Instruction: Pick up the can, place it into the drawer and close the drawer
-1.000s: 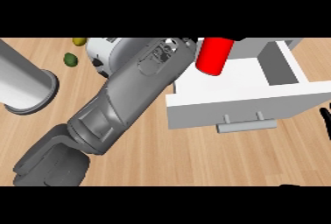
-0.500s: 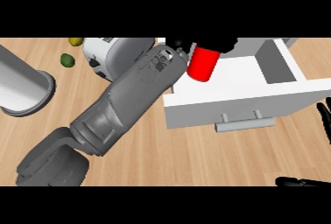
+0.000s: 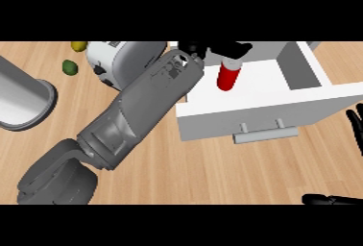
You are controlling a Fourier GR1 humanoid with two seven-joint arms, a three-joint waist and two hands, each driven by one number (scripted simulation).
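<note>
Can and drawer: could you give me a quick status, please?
Left hand open above can in open drawer. Right hand open at right edge. Nothing blocking.

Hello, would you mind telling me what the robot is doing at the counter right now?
The robot's left hand has let go of a red can in the open white drawer, reaching in from the lower left. The can is released, and the drawer stands pulled out. The right hand rests at the right edge.
</note>
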